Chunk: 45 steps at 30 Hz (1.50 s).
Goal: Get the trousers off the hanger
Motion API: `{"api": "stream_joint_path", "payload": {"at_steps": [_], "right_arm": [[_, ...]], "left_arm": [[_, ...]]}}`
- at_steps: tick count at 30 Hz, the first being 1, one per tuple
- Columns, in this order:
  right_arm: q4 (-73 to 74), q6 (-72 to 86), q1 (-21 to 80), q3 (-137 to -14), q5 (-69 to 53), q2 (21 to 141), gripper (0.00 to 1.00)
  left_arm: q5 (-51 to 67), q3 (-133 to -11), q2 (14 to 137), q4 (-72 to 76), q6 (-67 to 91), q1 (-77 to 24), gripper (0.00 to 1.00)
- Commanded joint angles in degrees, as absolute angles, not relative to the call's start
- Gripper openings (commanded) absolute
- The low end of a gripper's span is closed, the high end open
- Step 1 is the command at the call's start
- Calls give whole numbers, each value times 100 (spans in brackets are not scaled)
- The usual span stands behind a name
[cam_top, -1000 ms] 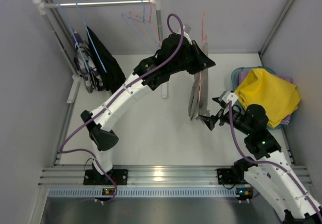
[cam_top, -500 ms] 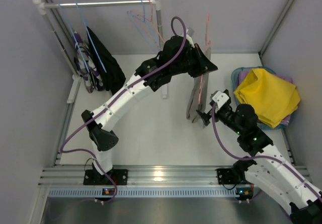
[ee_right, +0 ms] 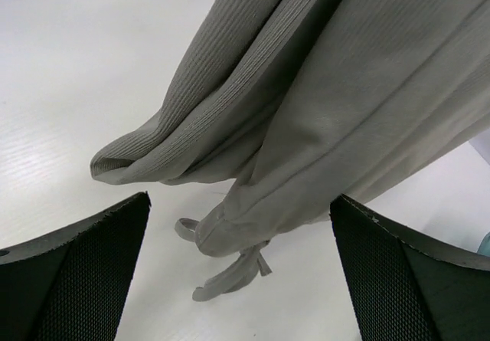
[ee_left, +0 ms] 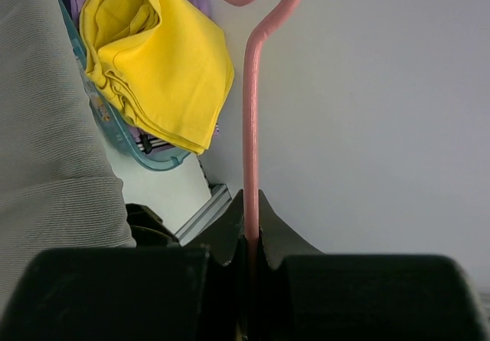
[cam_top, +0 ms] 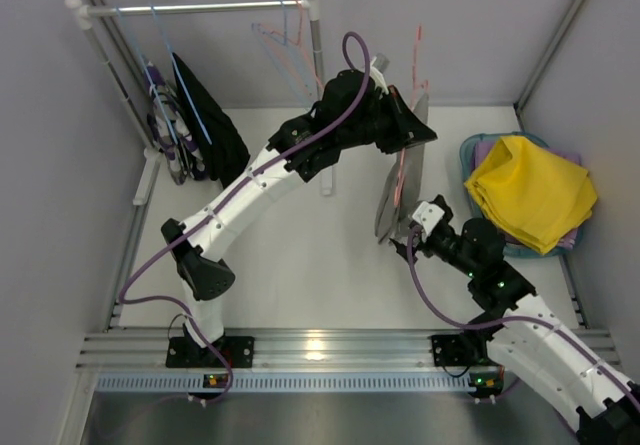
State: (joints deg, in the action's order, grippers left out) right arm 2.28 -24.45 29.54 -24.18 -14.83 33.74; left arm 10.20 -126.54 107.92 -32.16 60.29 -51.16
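My left gripper is shut on the thin stem of a pink hanger and holds it in the air. Grey-beige trousers hang folded over it. My right gripper is open right at their lower end. In the right wrist view the hem and a drawstring loop dangle just ahead of the gap between the fingers, above the white floor. Nothing is held between them.
A teal basket at the right holds yellow trousers on lilac ones. On the rail at back left hang black trousers, patterned trousers and empty hangers. Walls close in on both sides.
My right gripper has dropped a little and turned slightly at the lower end of the grey-beige trousers. The left gripper has shifted the hanger slightly right; the trousers hang more tilted.
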Motion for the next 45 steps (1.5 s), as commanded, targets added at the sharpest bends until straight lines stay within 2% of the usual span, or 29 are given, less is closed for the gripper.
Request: {"api": "stream_joint_path", "payload": {"at_steps": [1, 5, 21, 27, 31, 32, 33, 35, 36, 39, 40, 42, 45], "right_arm": [[-561, -2549, 3023, -2303, -1293, 3594, 99], [-1308, -2531, 3006, -2224, -459, 4182, 99], [-2337, -2778, 2611, -2355, -536, 4763, 94], [-2636, -2558, 2470, -2636, -746, 4966, 96], [-2646, -2435, 2461, -2882, -905, 5018, 91], [-2646, -2408, 2461, -2909, -923, 5036, 85], [-2637, -2417, 2461, -2944, -932, 5036, 67], [-2505, -2434, 2452, -3058, -879, 5045, 50], [-2453, -2452, 2426, -3076, -862, 5028, 36], [-2216, -2566, 2304, -3103, -835, 4887, 15], [-2067, -2584, 2251, -3120, -844, 4800, 8], [-1899, -2610, 2067, -3146, -966, 4685, 3], [-1627, -2663, 1821, -3208, -1054, 4474, 0]], "left_arm": [[1186, -12876, 10345, -2276, 6117, -5124, 0], [1265, -12850, 10318, -2276, 6179, -5124, 0], [1564, -12639, 10187, -2215, 6416, -5124, 0], [1679, -12472, 10143, -2118, 6627, -5133, 0], [1714, -12437, 10143, -2092, 6697, -5133, 0], [1723, -12437, 10143, -2083, 6715, -5133, 0], [1731, -12437, 10143, -2048, 6724, -5133, 0], [1714, -12419, 10116, -2074, 6680, -5133, 0], [1696, -12410, 10099, -2100, 6671, -5124, 0], [1679, -12296, 10029, -2127, 6627, -5107, 0], [1661, -12287, 10020, -2144, 6601, -5089, 0], [1635, -12235, 9967, -2162, 6566, -5036, 0], [1617, -12156, 9888, -2197, 6513, -4957, 0]]}}
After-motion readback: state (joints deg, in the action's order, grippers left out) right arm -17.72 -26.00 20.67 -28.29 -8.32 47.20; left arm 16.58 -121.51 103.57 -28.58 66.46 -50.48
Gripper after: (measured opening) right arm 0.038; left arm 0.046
